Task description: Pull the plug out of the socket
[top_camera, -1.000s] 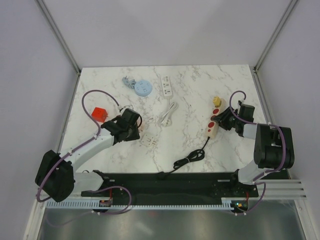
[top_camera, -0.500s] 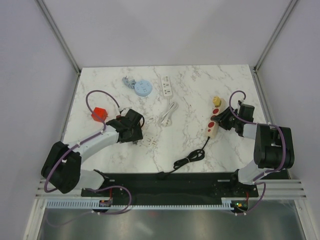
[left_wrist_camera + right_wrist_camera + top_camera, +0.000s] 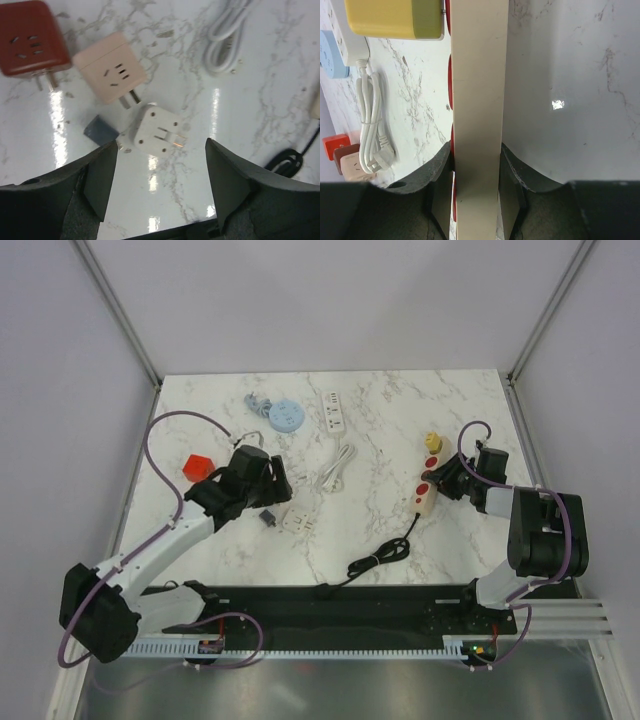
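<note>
A cream power strip (image 3: 427, 488) with red sockets lies at the right, with a yellow plug (image 3: 433, 442) seated in its far end. My right gripper (image 3: 447, 480) is shut on the strip's body; in the right wrist view the strip (image 3: 477, 100) runs up between the fingers (image 3: 436, 190) and the yellow plug (image 3: 395, 20) is at the top. My left gripper (image 3: 268, 492) is open and empty, held above a white plug adapter (image 3: 157, 131), which lies prongs up on the table just ahead of the gripper (image 3: 161, 146).
A pink cube socket (image 3: 109, 67), a red-brown cube socket (image 3: 30, 42) and a small dark piece (image 3: 101, 131) lie by the white adapter. A coiled white cable (image 3: 336, 468), a white power strip (image 3: 333, 412), a blue round socket (image 3: 285, 417) and the strip's black cord (image 3: 380, 558) are on the table.
My left arm has risen and drawn back from the adapters, and the small dark piece now shows beside the white adapter. The right arm has not moved.
</note>
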